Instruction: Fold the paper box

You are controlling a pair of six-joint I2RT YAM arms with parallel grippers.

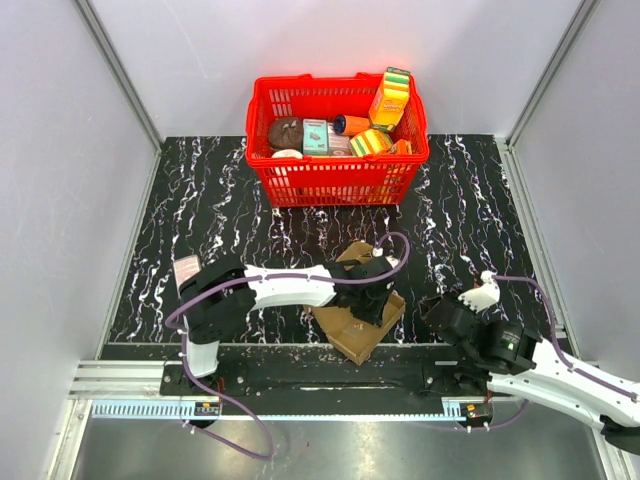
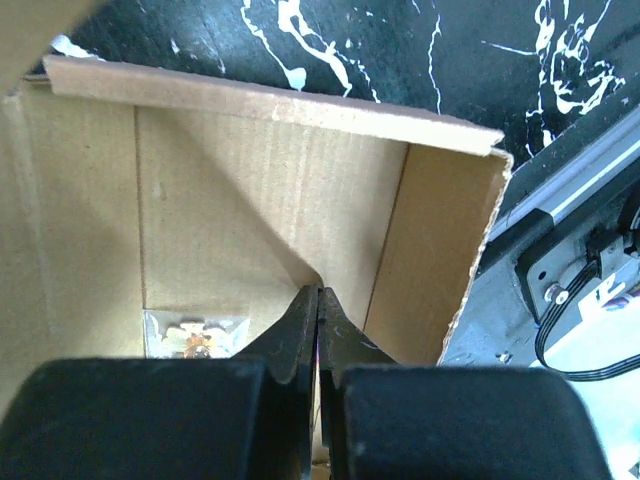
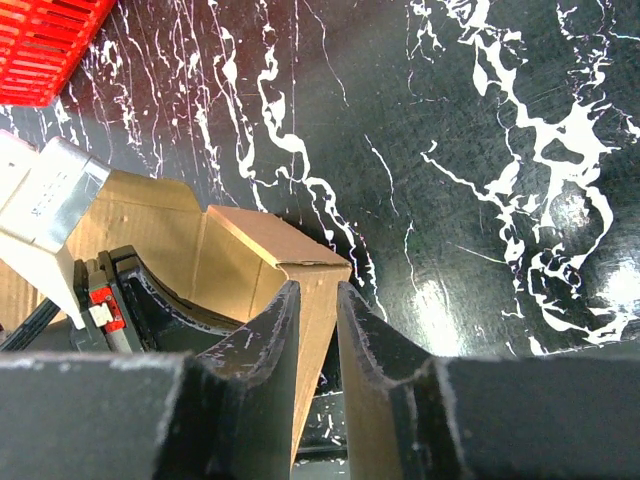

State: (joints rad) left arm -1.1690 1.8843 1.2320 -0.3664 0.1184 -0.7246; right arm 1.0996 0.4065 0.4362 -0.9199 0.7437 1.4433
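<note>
The paper box [image 1: 350, 335] is plain brown cardboard, partly set up, and stands open-topped near the table's front edge. My left gripper [image 1: 375, 300] reaches down into it. In the left wrist view the left gripper [image 2: 318, 292] is shut, with its tips a little short of the crease where the paper box [image 2: 250, 200] floor meets an upright wall. My right gripper [image 1: 437, 312] is just right of the box, a little apart from it. In the right wrist view the right gripper [image 3: 317, 290] has its jaws narrowly apart, holding nothing. The corner of the paper box [image 3: 240, 260] shows beyond them.
A red plastic basket [image 1: 300, 170] with several printed packages stands at the back of the black marbled table [image 1: 200, 220]. A metal rail [image 1: 320, 375] runs along the front edge just below the box. Grey walls close in both sides.
</note>
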